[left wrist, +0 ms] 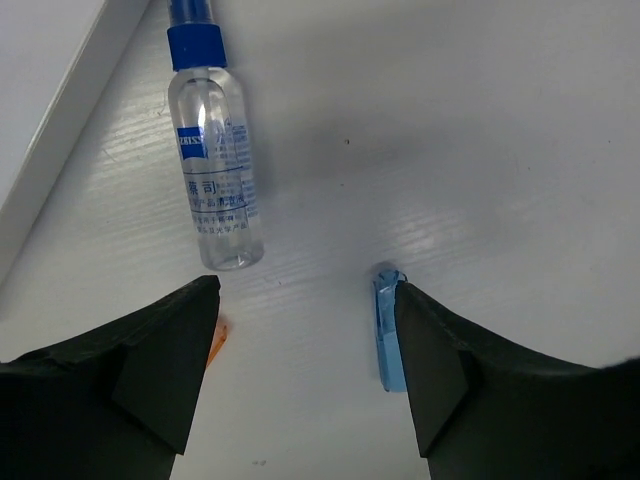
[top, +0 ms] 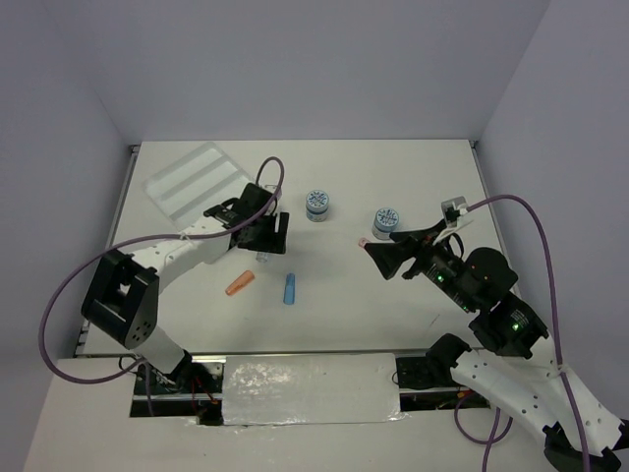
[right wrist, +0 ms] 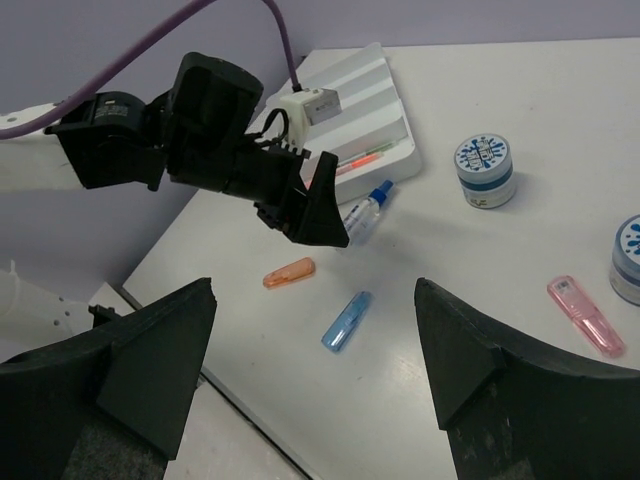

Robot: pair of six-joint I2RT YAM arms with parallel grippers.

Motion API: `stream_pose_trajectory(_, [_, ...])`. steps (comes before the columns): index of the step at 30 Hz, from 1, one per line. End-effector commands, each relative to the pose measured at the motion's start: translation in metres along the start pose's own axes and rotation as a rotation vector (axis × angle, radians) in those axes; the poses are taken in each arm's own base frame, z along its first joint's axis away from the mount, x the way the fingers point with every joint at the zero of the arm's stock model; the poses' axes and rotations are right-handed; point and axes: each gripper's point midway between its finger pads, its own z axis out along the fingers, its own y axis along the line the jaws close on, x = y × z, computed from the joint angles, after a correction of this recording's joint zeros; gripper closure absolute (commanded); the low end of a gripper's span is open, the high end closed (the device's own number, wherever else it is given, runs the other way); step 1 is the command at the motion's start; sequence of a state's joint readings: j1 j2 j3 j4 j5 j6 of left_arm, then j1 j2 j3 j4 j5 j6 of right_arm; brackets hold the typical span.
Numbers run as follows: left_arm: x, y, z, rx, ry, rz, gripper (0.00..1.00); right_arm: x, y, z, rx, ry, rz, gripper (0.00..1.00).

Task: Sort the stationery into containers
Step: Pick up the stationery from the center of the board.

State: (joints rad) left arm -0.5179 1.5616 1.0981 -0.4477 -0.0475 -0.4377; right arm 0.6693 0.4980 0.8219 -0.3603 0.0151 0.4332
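Note:
The white four-compartment tray [top: 197, 179] lies at the far left and shows in the right wrist view [right wrist: 360, 95], with thin orange and grey-green pens [right wrist: 362, 158] in its near compartment. My left gripper [top: 272, 241] is open and empty, hovering just near of the blue-capped clear bottle [left wrist: 215, 190]. The blue cap piece [left wrist: 387, 330] lies by its right finger, the orange piece [left wrist: 217, 340] by its left. My right gripper [top: 385, 258] is open and empty, above the table beside the pink piece [top: 362, 240]. Two patterned pots [top: 316, 205] [top: 386, 220] stand mid-table.
The orange piece [top: 240, 283] and blue piece [top: 290, 288] lie near the front centre. The bottle [right wrist: 367, 212] lies just off the tray's near edge [left wrist: 50, 150]. The table's left edge drops off beyond the orange piece [right wrist: 289, 273].

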Motion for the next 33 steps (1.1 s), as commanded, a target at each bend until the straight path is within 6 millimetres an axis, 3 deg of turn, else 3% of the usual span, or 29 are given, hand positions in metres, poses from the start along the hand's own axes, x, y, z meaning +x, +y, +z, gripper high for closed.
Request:
stream_pose_trajectory(1, [-0.025,-0.003,0.004,-0.028,-0.071,-0.014,0.18,0.005,-0.003,0.001,0.006,0.007,-0.007,0.13])
stream_pose_trajectory(4, [-0.029,0.001,0.015,-0.065,-0.055,-0.015,0.25,0.008,-0.005,0.003,0.009,0.016,-0.007,0.13])
stream_pose_trajectory(8, [-0.027,0.015,0.030,-0.157,-0.024,-0.027,0.24,0.011,-0.005,0.004,0.009,0.023,-0.008,0.13])
stream_pose_trajectory(23, [-0.011,0.035,0.062,-0.240,0.037,-0.038,0.27,0.017,-0.008,0.006,0.013,0.038,-0.009,0.13])
stream_pose_trajectory(29, [-0.002,0.028,0.078,-0.189,0.072,-0.036,0.45,0.015,-0.008,0.005,0.013,0.032,-0.008,0.13])
stream_pose_trajectory(32, [-0.001,0.023,0.078,-0.160,0.074,-0.029,0.60,0.012,-0.007,0.003,0.013,0.021,-0.010,0.13])
stream_pose_trajectory(33, [-0.004,0.021,0.076,-0.151,0.066,-0.027,0.74,0.010,-0.006,0.003,0.012,0.019,-0.010,0.13])
